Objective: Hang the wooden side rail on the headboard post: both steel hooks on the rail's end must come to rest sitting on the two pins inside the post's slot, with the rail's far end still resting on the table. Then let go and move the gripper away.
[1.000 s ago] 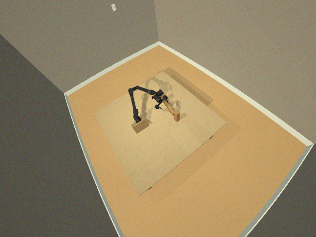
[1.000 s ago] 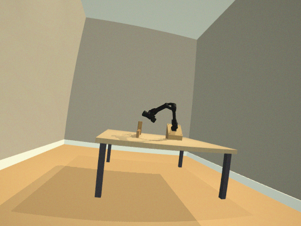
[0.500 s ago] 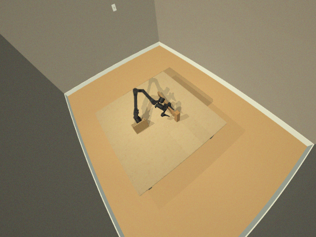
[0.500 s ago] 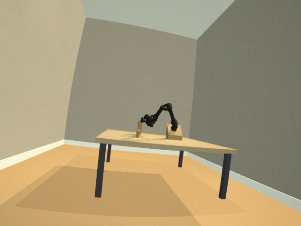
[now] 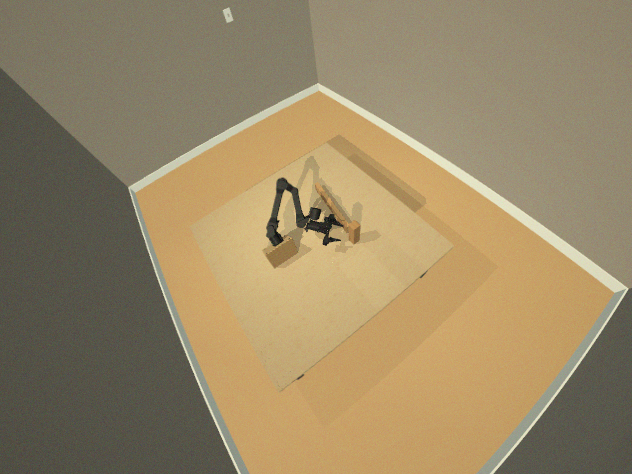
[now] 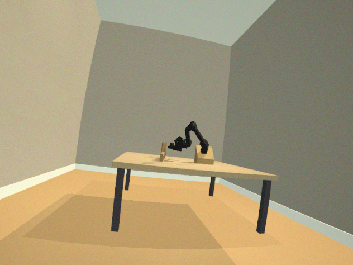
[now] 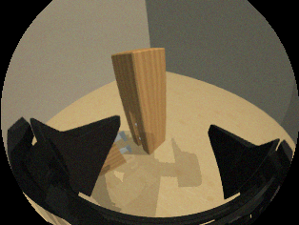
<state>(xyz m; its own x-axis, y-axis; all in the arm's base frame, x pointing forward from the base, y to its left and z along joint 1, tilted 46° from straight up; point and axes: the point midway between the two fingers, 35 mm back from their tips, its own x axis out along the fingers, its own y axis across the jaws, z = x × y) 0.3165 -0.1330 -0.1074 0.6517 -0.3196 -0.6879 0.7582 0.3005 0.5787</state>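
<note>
The headboard post (image 5: 353, 232) (image 6: 164, 146) (image 7: 149, 95) stands upright on the table, with small pins visible in its slot in the wrist view. The wooden side rail (image 5: 331, 204) (image 6: 161, 156) (image 7: 112, 160) lies low over the table, its hook end towards the post. Two grey steel hooks (image 7: 125, 150) stick out of that end, and a narrow gap shows between them and the post in the wrist view. The left finger hides most of the rail there. My gripper (image 5: 340, 232) (image 6: 168, 147) (image 7: 168, 125) is open and empty, above the table and close before the post.
The arm's base stands on a wooden block (image 5: 281, 253) (image 6: 204, 157) on the table (image 5: 306, 306) (image 6: 239, 171). The rail's far end points away towards the table's back edge in the top view. Shadows of the arm fall around the rail and post.
</note>
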